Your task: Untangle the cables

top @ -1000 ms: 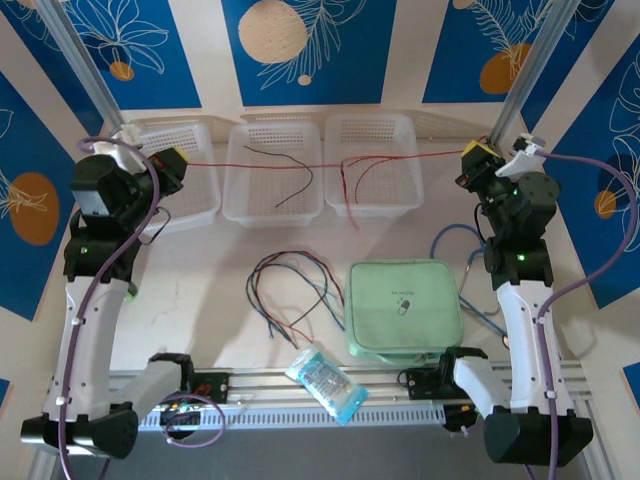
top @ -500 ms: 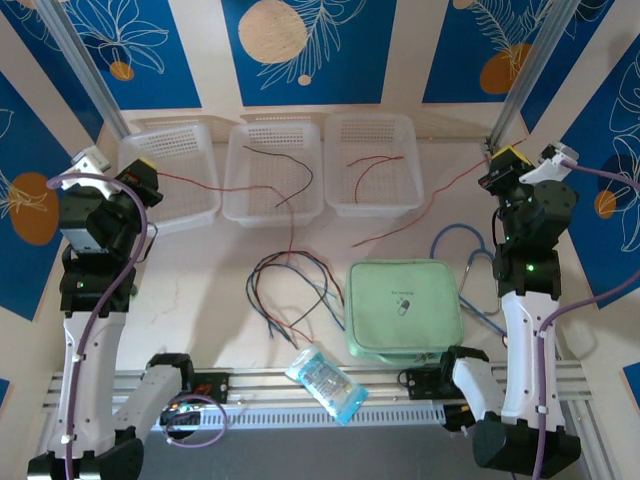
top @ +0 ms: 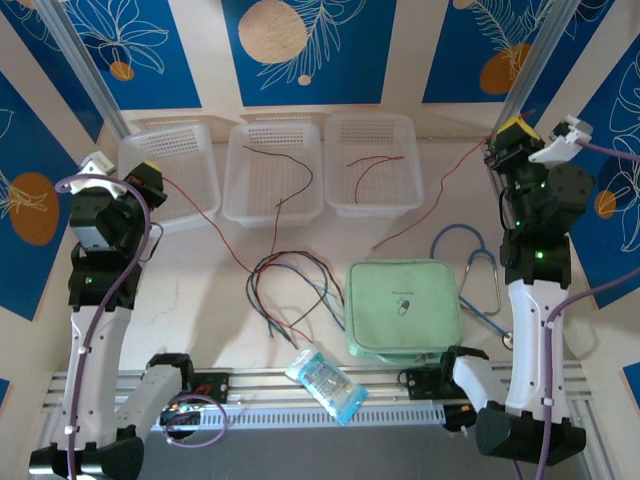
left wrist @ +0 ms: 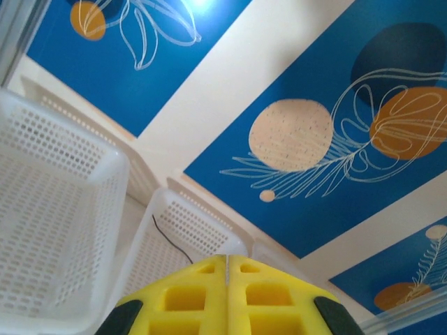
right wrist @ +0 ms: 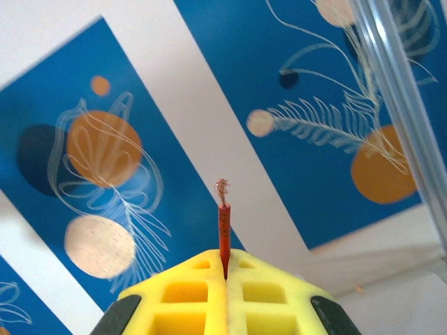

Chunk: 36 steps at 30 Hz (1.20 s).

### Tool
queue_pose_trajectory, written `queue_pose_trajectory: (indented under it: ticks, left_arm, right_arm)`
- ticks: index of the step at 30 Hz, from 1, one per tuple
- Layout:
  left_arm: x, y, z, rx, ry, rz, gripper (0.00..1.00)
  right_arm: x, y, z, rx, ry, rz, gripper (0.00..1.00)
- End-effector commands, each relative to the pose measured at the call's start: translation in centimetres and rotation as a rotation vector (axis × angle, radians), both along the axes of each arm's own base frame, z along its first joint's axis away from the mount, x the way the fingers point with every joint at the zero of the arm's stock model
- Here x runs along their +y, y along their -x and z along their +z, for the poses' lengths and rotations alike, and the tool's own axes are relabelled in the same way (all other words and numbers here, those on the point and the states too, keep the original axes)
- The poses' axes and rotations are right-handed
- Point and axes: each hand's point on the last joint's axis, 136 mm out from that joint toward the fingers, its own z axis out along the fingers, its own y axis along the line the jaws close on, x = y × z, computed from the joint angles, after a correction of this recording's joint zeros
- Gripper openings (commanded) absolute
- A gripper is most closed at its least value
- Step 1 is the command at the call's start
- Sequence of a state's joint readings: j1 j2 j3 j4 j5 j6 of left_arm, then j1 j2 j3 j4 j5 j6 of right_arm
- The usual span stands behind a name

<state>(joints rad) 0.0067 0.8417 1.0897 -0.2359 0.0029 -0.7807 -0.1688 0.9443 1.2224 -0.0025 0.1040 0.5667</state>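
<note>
Overhead: step looks like drawing one thin red wire (top: pixel 205 224) out of the loose knot of red, black and blue-grey cables (top: pixel 290 290) lying mid-surface, left of a green fabric pouch (top: pixel 405 310). The wire climbs to the raised left jaws, and a red run reaches the right jaws. Next, likely: spread wider until it slips free. Left wrist: yellow jaws pressed together, no wire visible at the seam. Right wrist: jaws clamped on the wire's frayed end.

Your left arm (top: pixel 88 340) and right arm (top: pixel 528 330) wear white shells between black joints. A thick purple cable (top: pixel 610 147) trails along each. Your finger pads (left wrist: pixel 188 296) are yellow, moulded in square pockets. Small green lights (top: pixel 538 254) glow.
</note>
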Motion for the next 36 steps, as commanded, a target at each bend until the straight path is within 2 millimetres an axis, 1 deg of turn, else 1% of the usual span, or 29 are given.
queue_pose_trajectory:
  ticks: [1,8,11,15,19,22,25,27,30,33,36]
  left_arm:
    - [-0.4,0.0,0.5,-0.027,0.023,-0.035,0.00]
    - [-0.9,0.0,0.1,-0.012,0.023,-0.062,0.00]
    - [-1.0,0.0,-0.3,-0.003,0.025,-0.068,0.00]
    - [-1.2,-0.1,-0.7,0.002,0.036,-0.080,0.00]
    - [-1.4,-0.2,-0.9,0.005,0.049,-0.092,0.00]
    - [-1.6,-0.3,-1.1,0.011,0.055,-0.101,0.00]
    - [-1.7,-0.3,-1.3,0.015,0.057,-0.104,0.00]
    - [-1.7,-0.2,-1.4,0.016,0.060,-0.105,0.00]
    - [-1.7,-0.2,-1.4,0.019,0.062,-0.109,0.00]
    - [-1.8,-0.1,-1.4,0.021,0.062,-0.113,0.00]
    - [-1.8,-0.1,-1.3,0.021,0.064,-0.113,0.00]
  right_arm:
    - [2.0,0.3,4.9,-0.135,0.009,0.091,0.00]
    - [5.6,-1.2,10.9,-0.269,0.059,0.188,0.00]
    - [6.5,-2.0,13.1,-0.317,0.075,0.205,0.00]
    - [6.8,-3.3,15.3,-0.373,0.084,0.202,0.00]
    - [6.6,-4.8,17.1,-0.422,0.074,0.185,0.00]
    - [6.6,-6.3,17.8,-0.437,0.070,0.182,0.00]
    - [6.7,-8.6,17.0,-0.432,0.062,0.179,0.00]
    - [6.7,-10.3,15.9,-0.422,0.038,0.187,0.00]
    - [6.9,-13.1,13.7,-0.388,-0.013,0.226,0.00]
    - [7.9,-15.6,10.3,-0.307,0.000,0.245,0.00]
    - [8.1,-17.5,5.1,-0.210,0.034,0.192,0.00]
